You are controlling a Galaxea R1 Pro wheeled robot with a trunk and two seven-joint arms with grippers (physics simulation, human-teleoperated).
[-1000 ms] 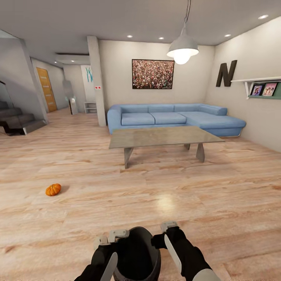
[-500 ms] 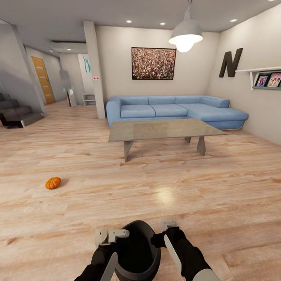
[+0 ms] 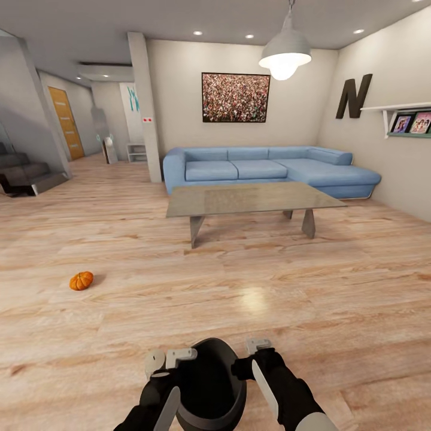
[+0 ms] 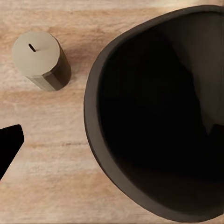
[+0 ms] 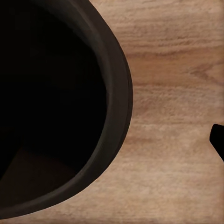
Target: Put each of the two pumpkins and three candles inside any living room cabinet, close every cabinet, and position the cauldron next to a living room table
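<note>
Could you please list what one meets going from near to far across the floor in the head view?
Black round cauldron between the grippers → small orange pumpkin on the plank floor → low grey-topped table → light-blue corner sofa → framed crowd picture on the far wall.

Black cauldron (image 3: 209,383) between both grippers

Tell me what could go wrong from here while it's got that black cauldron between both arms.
1. The cauldron sits between the left gripper and right gripper, each with one finger inside the rim and one outside; it could slip or tilt on the way to the coffee table.
2. A candle stands on the floor close beside the cauldron; moving off could knock it over.
3. The pumpkin lies on the open floor, easy to hit when turning left.
</note>
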